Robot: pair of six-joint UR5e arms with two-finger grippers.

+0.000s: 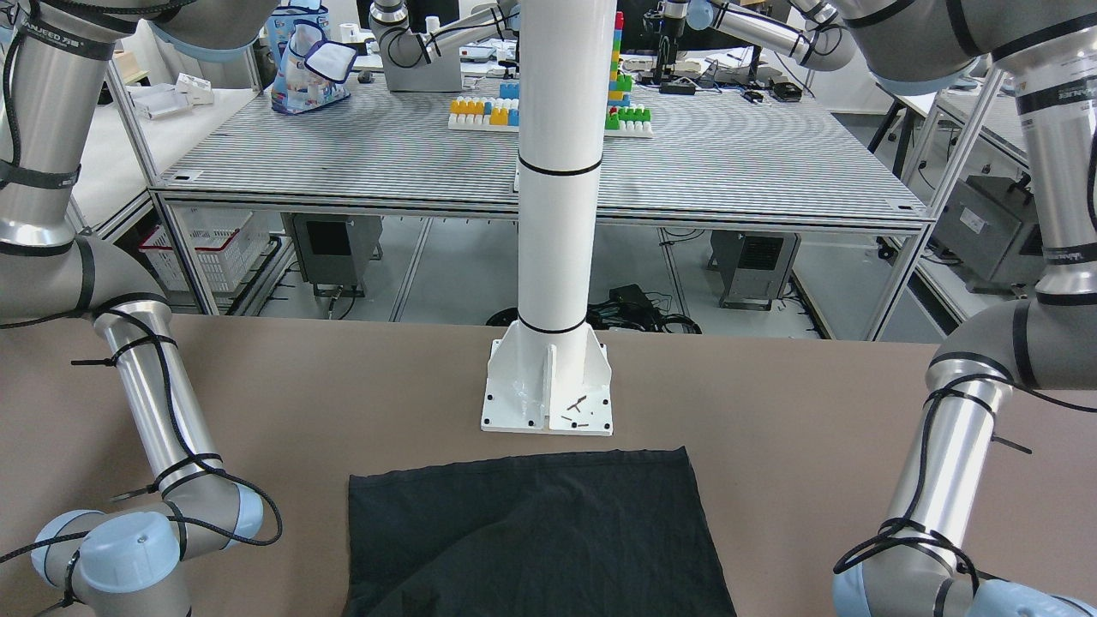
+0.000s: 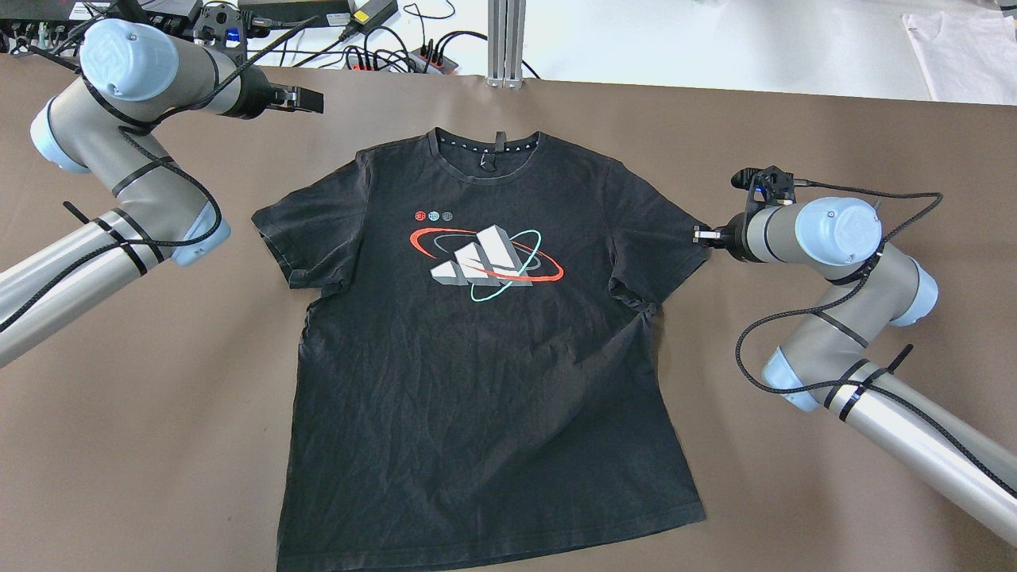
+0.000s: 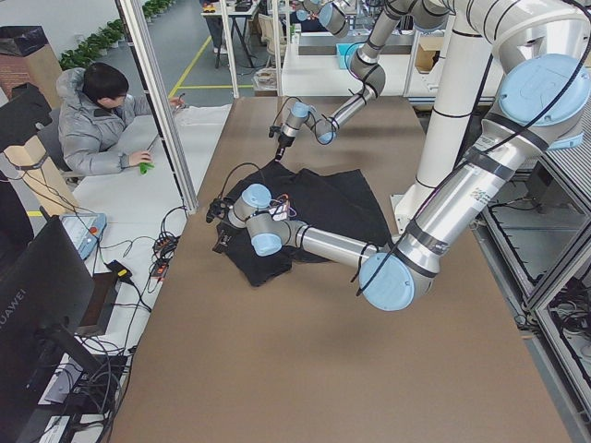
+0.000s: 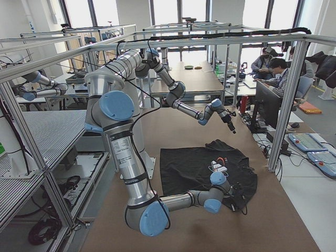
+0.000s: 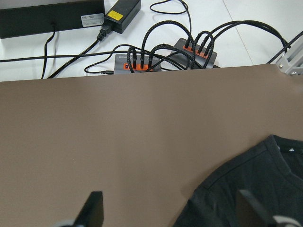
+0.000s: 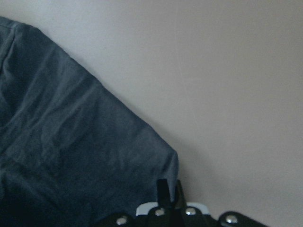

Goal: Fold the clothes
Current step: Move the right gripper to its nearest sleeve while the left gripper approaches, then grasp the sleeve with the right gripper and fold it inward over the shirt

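Black shirt [image 2: 477, 357] lies flat mid-table; wide brown table [image 2: 159, 445] beyond both sleeves
I see my right gripper [image 2: 699, 236] pinching a sleeve tip [image 6: 142, 151]; left gripper [image 2: 316, 101] spread, apart from the shirt; overhead shows the print [image 2: 486, 258]

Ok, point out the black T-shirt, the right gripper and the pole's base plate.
black T-shirt [image 2: 493, 381]: overhead exterior view, plain fabric below the print.
right gripper [image 2: 699, 235]: overhead exterior view, midway between its fingertips, at the sleeve's edge.
base plate [image 1: 514, 422]: exterior front-facing view, flat front-left part.
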